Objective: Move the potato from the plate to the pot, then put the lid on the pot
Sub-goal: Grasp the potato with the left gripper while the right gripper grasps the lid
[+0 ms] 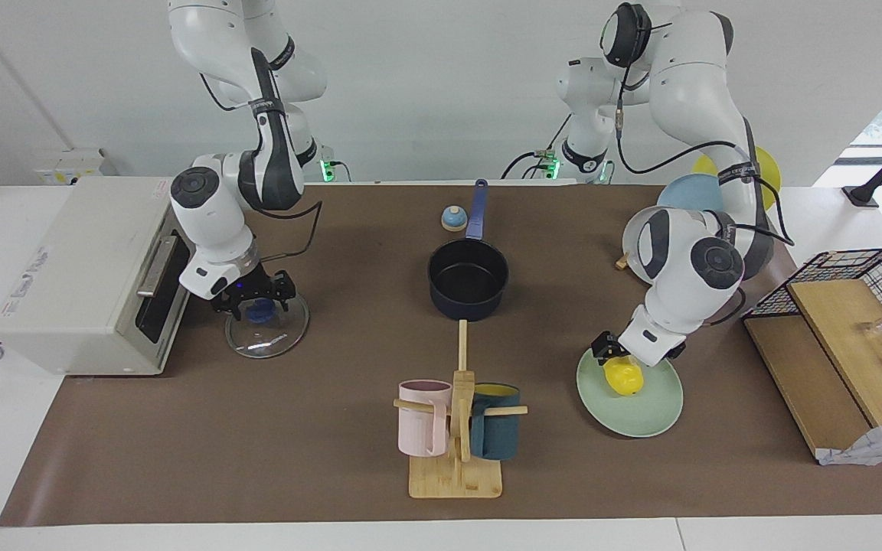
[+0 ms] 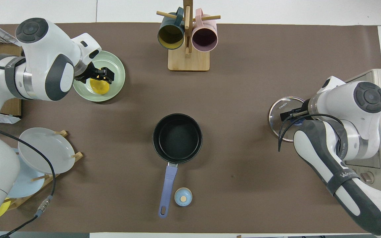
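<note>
The yellow potato (image 1: 625,378) (image 2: 99,87) lies on the mint-green plate (image 1: 644,422) (image 2: 118,66) toward the left arm's end of the table. My left gripper (image 1: 619,361) (image 2: 99,76) is down at the potato, open, with its fingers on either side of its top. The dark pot (image 1: 468,279) (image 2: 177,138) with a long blue handle stands mid-table, nothing in it. The glass lid (image 1: 269,337) (image 2: 278,110) lies flat toward the right arm's end. My right gripper (image 1: 257,300) (image 2: 293,115) is low over the lid, open around its blue knob.
A white oven (image 1: 81,268) stands beside the lid. A wooden mug rack (image 1: 456,428) holds a pink and a teal mug. A plate rack (image 2: 41,152), a small blue-topped bell (image 1: 453,219) and a wire basket (image 1: 854,275) with wooden boards are also here.
</note>
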Action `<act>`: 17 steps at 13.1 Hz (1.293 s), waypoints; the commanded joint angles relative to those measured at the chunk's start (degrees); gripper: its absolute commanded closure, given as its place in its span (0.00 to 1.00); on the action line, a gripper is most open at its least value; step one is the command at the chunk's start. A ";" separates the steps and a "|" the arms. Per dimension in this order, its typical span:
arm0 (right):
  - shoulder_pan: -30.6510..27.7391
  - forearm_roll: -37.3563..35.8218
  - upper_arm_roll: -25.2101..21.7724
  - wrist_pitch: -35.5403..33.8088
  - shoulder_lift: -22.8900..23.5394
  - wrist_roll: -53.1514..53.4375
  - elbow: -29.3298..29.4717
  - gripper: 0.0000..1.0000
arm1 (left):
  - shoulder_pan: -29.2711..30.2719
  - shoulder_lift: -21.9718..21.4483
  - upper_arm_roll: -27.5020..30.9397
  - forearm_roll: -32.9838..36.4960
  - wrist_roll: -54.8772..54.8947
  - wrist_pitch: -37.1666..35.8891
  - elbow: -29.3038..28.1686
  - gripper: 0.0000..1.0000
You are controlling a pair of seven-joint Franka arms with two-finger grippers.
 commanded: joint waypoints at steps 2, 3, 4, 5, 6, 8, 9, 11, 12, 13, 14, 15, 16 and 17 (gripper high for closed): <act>-0.75 0.61 0.30 3.08 -0.69 -1.53 -2.74 0.00 | -0.16 1.74 0.65 1.52 -2.58 3.43 0.98 0.00; -0.67 0.61 0.30 4.67 -0.87 -1.53 -3.88 0.00 | -0.07 1.74 0.74 1.78 -2.58 3.70 0.90 0.00; -0.66 0.61 0.30 4.77 -0.87 -1.53 -3.98 0.02 | 0.10 1.74 0.74 1.87 -2.67 4.57 0.55 0.00; -0.66 0.61 0.30 4.86 -0.87 -1.79 -4.06 0.06 | 0.10 1.74 0.74 1.87 -2.75 6.23 -0.67 0.00; -0.66 0.61 0.30 4.77 -0.87 -1.97 -3.98 0.12 | 0.10 1.66 0.74 1.96 -2.93 7.64 -2.08 0.00; -0.58 0.61 0.30 4.34 -0.87 -1.97 -3.98 0.29 | -0.07 1.57 1.00 2.57 -4.59 8.27 -2.79 0.00; -0.58 0.61 0.39 3.90 -0.87 -1.97 -3.72 0.41 | -0.25 1.57 1.00 2.57 -5.30 8.36 -2.80 0.00; -0.40 0.61 0.39 2.93 -0.87 -1.97 -3.36 0.62 | -0.60 1.48 1.00 2.57 -5.66 7.75 -2.71 0.21; -0.40 0.61 0.39 2.84 -0.87 -1.97 -3.27 0.70 | -0.51 1.48 1.00 2.57 -5.48 7.57 -2.45 0.65; -0.31 0.61 0.39 2.84 -0.87 -1.97 -3.27 0.71 | -0.25 1.48 1.00 2.40 -5.65 7.74 -2.44 1.00; -0.14 0.61 0.39 2.49 -0.87 -1.97 -3.01 0.71 | -0.07 1.48 0.92 2.22 -5.92 7.66 -2.53 1.00; 0.04 0.61 0.39 0.14 -0.70 -1.97 -1.36 0.73 | -0.16 1.31 0.92 2.22 -6.18 7.22 -2.45 1.00; 0.91 0.61 0.39 -3.37 -0.17 -1.45 1.62 0.77 | -0.25 0.78 0.92 1.96 -6.27 6.26 -1.84 1.00; 2.22 0.61 0.39 -6.19 0.27 -1.01 4.17 0.82 | -0.16 -0.96 0.83 1.09 -6.53 3.03 -0.44 1.00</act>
